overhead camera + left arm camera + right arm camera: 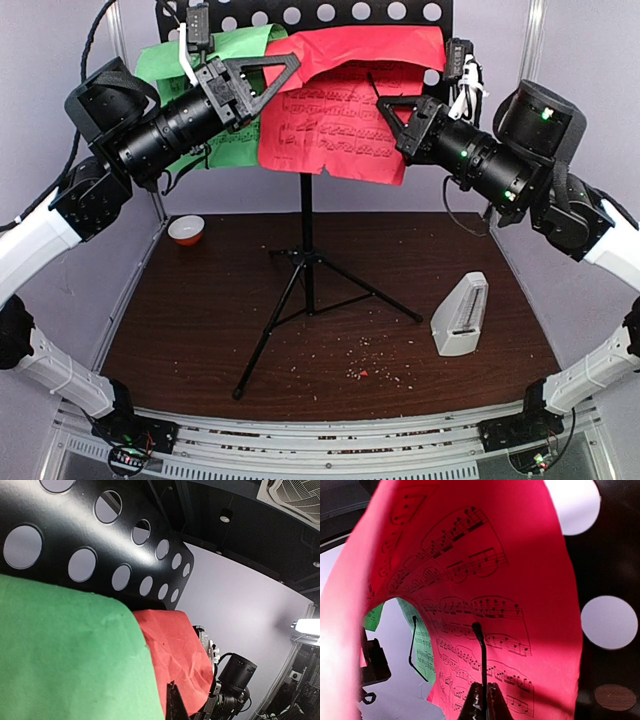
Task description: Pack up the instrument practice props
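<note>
1. The black music stand (306,250) is upright on its tripod in the middle of the brown table (200,320), and we place everything else by it.
2. The stand's perforated desk (55,525) carries 2 sheets. The green page (65,655) is on its left half and the red page (340,120) on its right half, with the red sheet's left edge overlapping the green one.
3. The top of the red page curls forward. In the right wrist view it bows away from the desk, with its printed staves facing the camera.
4. The left gripper (290,65) is raised to desk height in front of the stand, with its tips where green meets red. Its wrist view shows both fingertips, close together.
5. The right gripper (483,700) is at desk height on the stand's right side, in front of the red page. Its jaws are drawn together to a sliver, and a thin black wire (481,650) rises from between them. We cannot tell whether they pinch the wire or the paper.
6. The white metronome (460,318) stands on the table to the right of the stand's tripod, clear of its legs.
7. A small orange-and-white bowl (187,230) sits to the stand's left, well apart from the tripod.
8. Crumbs (372,372) are scattered in front of the stand's right leg.
</note>
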